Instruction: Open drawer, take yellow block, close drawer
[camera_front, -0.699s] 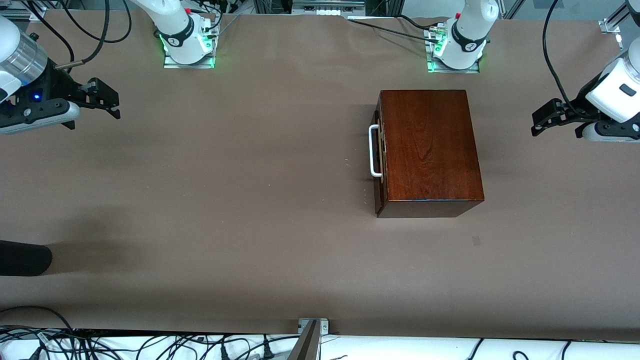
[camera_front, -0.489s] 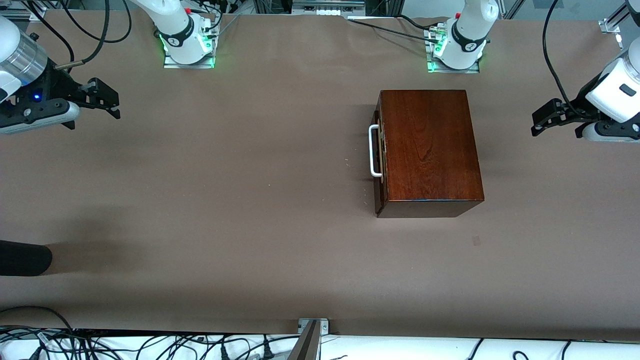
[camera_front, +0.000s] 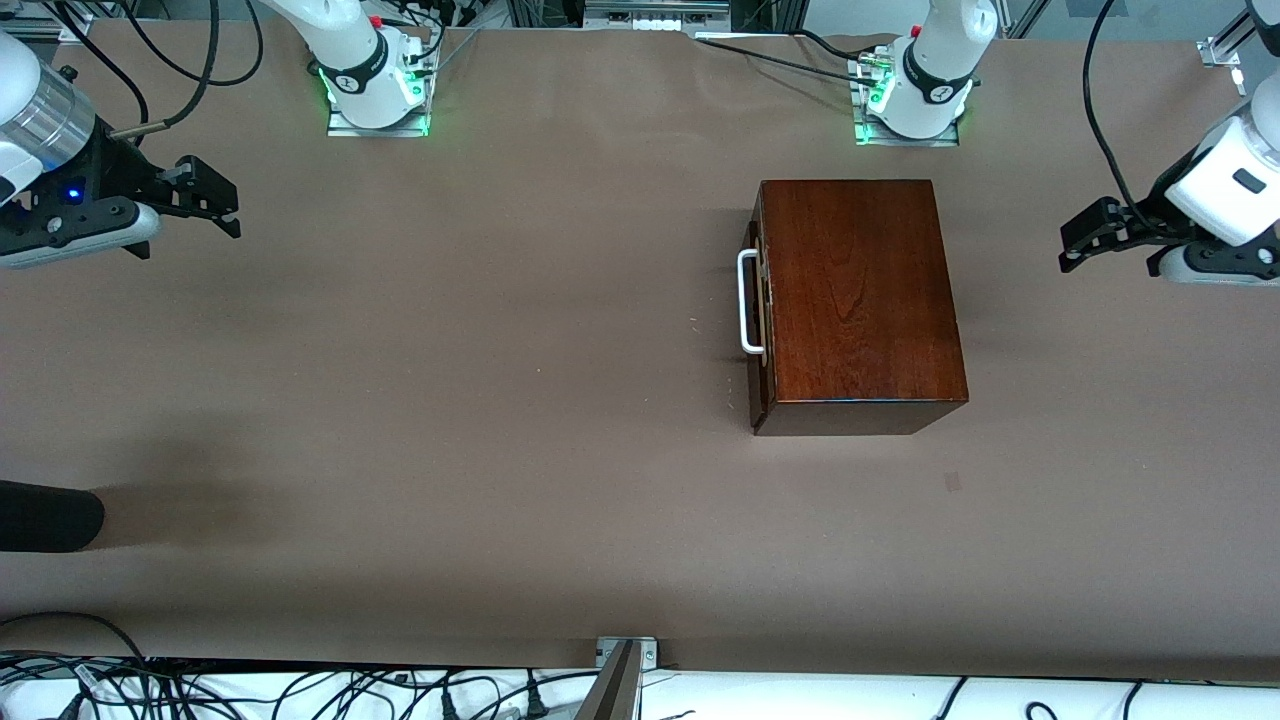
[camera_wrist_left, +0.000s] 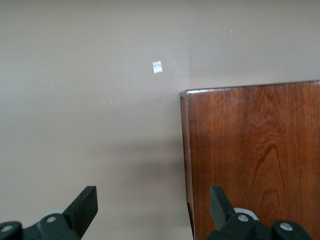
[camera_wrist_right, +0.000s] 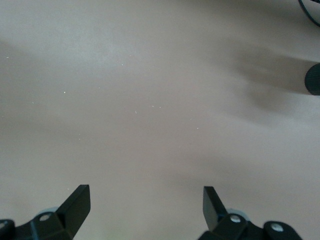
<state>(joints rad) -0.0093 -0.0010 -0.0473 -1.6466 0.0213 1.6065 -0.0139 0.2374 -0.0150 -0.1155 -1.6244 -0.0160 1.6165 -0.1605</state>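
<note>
Nothing done yet: drawer (camera_front: 762, 305) sitting shut inside the brown box (camera_front: 858, 300), toward the left arm's end of the table (camera_front: 500, 400). Yellow block not showing anywhere, probably hiding inside. Opening, taking and closing all waiting. White handle (camera_front: 747, 303) facing the right arm's end; box lying long from the arm bases toward the front camera. Left gripper (camera_front: 1085, 235) hanging over bare table beside the box, fingers spread wide, holding nothing. Right gripper (camera_front: 205, 200) waiting over its end, fingers wide and holding nothing too.

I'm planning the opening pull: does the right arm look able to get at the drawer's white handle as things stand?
Probably yes. The handle faces the right arm's end of the table, with only bare table between it and the open right gripper, which hangs over that end.
</note>
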